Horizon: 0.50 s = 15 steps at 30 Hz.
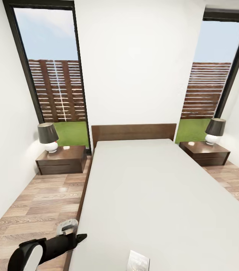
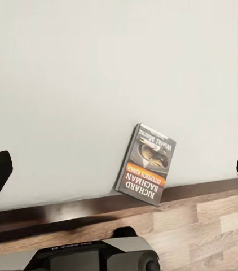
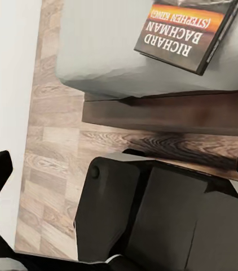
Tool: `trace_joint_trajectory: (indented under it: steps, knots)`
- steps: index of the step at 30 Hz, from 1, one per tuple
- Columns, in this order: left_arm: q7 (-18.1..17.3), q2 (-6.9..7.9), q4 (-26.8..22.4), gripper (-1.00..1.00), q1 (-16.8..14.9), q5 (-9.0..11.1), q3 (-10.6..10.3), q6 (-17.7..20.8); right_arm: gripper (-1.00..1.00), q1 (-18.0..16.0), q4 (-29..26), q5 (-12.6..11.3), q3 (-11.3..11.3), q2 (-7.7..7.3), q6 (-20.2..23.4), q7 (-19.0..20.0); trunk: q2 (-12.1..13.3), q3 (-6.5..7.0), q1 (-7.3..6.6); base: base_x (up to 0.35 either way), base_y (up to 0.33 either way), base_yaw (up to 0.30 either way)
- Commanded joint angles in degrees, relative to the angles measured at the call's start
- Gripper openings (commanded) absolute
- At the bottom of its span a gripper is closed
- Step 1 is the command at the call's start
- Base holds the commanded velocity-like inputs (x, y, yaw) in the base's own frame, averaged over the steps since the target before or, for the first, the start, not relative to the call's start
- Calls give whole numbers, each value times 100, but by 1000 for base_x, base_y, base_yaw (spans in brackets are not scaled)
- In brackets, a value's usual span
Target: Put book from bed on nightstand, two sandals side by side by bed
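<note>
One book [image 2: 147, 165] flat at bed [image 1: 164, 195] foot, lengthwise; both tools' fingers spread.

Glossy black left arm [image 1: 48, 249] with white panel, grey wrist bracket [image 1: 67, 226]

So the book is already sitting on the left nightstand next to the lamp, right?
No. The book lies on the bed, near its foot edge, as the head view shows. The left nightstand carries the lamp alone.
</note>
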Motion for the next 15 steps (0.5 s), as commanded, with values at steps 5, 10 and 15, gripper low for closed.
trace_joint_trajectory:
  steps: [5, 10, 15]
  knots:
    - [-83, -2, -99, 100, -196, -50, 21, 111, 100, -6, 11, -31, -185, -17, -37, 231, -13, -14, 4, 0, 0, 0]
    - [-96, -4, -132, 100, -475, -28, 21, 244, 100, -7, 17, -30, -281, -13, -50, 293, -13, -14, 4, 0, 0, 0]
    - [-98, -9, -152, 100, -818, -8, 15, 384, 100, -7, 24, -14, -321, -5, -59, 147, -13, -14, 4, 0, 0, 0]
